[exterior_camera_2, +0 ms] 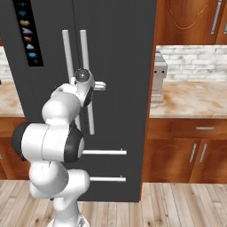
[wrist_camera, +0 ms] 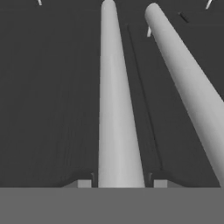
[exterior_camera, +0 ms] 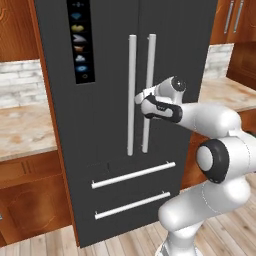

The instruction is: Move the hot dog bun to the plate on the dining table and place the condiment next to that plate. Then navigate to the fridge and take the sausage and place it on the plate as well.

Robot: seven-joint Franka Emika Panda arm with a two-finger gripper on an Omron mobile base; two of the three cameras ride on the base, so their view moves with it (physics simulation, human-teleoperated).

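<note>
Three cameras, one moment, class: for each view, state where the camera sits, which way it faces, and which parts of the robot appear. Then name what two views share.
Left base view: behind the arm's left, facing the fridge; arm rises lower right, gripper at the handles.
Right base view: behind its right, same fridge; arm lower left.
Hand view: on the hand, along a door handle between the fingertips.
Shared: both base views show the fridge's paired handles.

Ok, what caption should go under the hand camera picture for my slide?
The robot's gripper shut around one of the fridge's long silver handles, doors still closed.
</note>
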